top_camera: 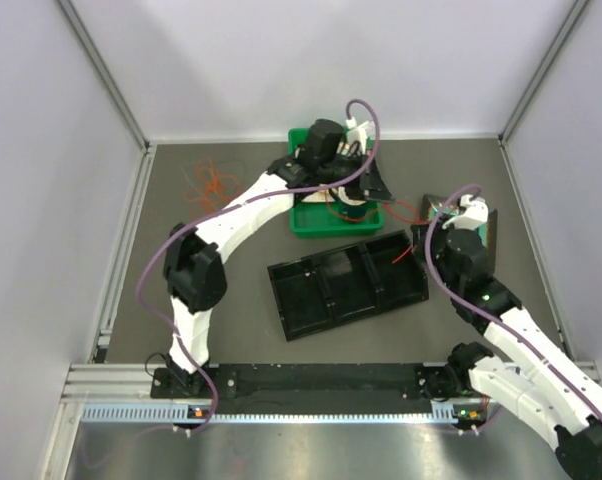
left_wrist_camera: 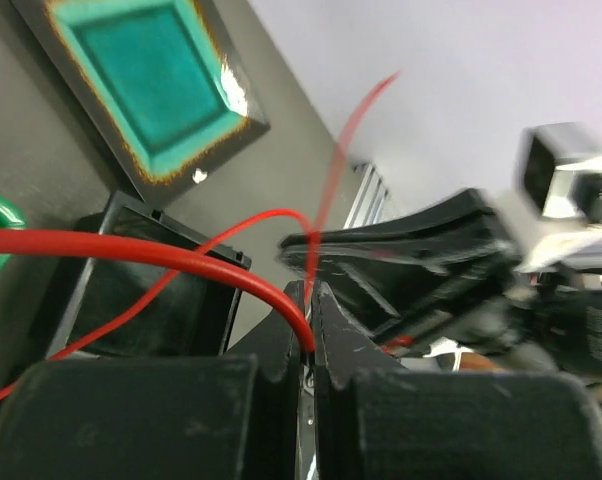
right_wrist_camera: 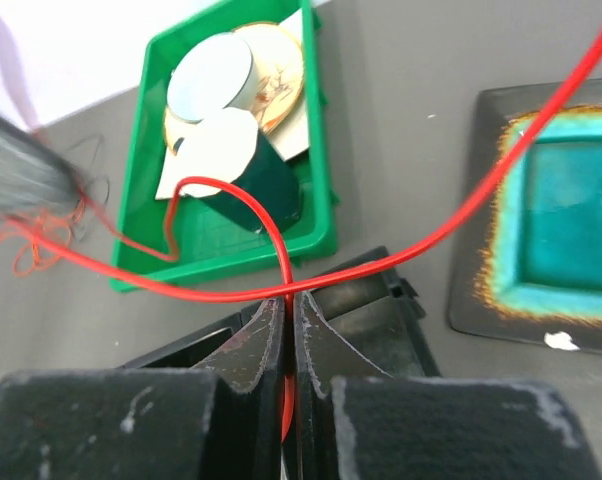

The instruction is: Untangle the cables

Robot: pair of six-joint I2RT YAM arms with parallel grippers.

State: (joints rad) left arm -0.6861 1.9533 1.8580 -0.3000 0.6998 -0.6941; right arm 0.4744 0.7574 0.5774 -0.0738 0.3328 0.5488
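the grey table (top_camera: 231, 280) carries everything, and both arms reach in from its near edge. at its middle lies a long black tray (top_camera: 321, 300) with several compartments, set at a slant. just behind it, touching or nearly touching its far edge, sits a green tray (top_camera: 326, 228) that holds a white cup (right_wrist_camera: 211, 75), a gold-rimmed dish (right_wrist_camera: 276, 60), a dark green cup (right_wrist_camera: 266, 195) and a white card. to the right of the green tray, near the black tray's right end, is a square dark plate (right_wrist_camera: 571, 220) with a teal glazed centre, lying flat and partly under the right arm in the top view.

the left gripper (left_wrist_camera: 311, 300) hangs over the right side of the green tray, its fingers pressed together with the red cable (left_wrist_camera: 131, 245) pinched between the tips. the right gripper (right_wrist_camera: 289, 300) is above the right end of the black tray, jaws likewise clamped tight on the same red cable. that cable runs in the air between the two grippers, loops over the green tray and sweeps out across the teal plate.

the orange cable (top_camera: 209, 183) lies as a loose tangle on the table, left of the green tray and well apart from both grippers.
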